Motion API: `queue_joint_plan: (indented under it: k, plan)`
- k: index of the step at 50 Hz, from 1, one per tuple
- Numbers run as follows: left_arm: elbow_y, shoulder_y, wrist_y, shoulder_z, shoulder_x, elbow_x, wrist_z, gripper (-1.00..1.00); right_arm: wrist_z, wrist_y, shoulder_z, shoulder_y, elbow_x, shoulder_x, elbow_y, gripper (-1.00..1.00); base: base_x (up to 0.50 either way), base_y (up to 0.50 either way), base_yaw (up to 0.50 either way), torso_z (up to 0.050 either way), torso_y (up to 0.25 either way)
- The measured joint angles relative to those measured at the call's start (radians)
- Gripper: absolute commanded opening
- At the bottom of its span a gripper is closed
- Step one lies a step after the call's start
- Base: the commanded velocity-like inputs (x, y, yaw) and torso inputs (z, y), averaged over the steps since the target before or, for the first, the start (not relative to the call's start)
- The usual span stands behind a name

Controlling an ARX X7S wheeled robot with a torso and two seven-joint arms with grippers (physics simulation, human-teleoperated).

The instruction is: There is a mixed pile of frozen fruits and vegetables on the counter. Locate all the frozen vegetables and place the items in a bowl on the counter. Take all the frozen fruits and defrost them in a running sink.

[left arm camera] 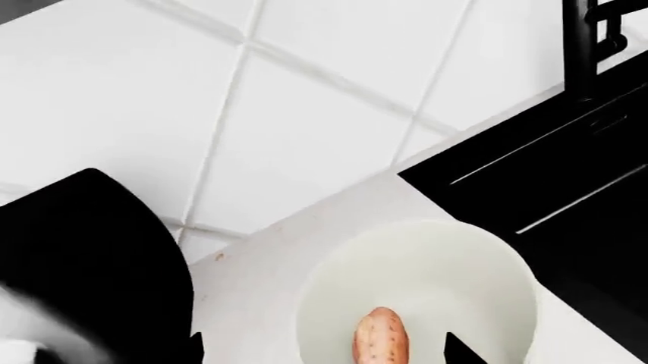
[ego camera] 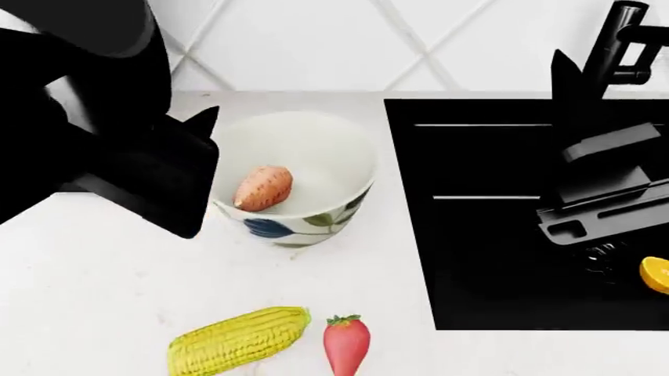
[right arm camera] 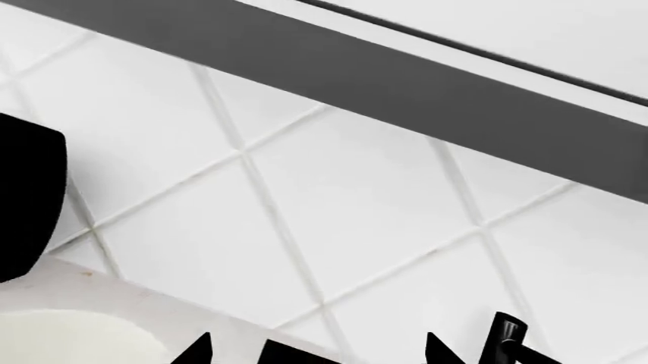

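The sweet potato (ego camera: pixel 263 188) lies inside the white bowl (ego camera: pixel 313 133) on the counter (ego camera: pixel 94 298). My left gripper (left arm camera: pixel 326 353) hovers just above the bowl (left arm camera: pixel 456 258), open and empty, with the sweet potato (left arm camera: pixel 380 337) showing between its fingertips. The corn cob (ego camera: pixel 240 341) and the strawberry (ego camera: pixel 347 343) lie side by side near the counter's front edge. A halved citrus (ego camera: pixel 656 274) rests in the black sink (ego camera: pixel 491 235) at its right side. My right gripper (right arm camera: pixel 319 353) is open and empty, held over the sink and pointing at the tiled wall.
The black tap (ego camera: pixel 616 47) rises behind the sink at the back right. A white diagonal-tiled wall (ego camera: pixel 313 39) closes off the counter's rear. My left arm's black bulk (ego camera: pixel 84 133) fills the left of the head view and hides the counter there.
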Motion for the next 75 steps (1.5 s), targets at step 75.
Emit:
queue_joint_plan:
  k: [75]
  plan:
    - [0.121, 0.048, 0.094, -0.076, -0.103, 0.027, 0.029, 1.0, 0.222, -0.19, -0.435, 0.382, 0.736, -0.157, 0.138, 1.0, -0.04, 0.12, 0.0, 0.0, 0.0]
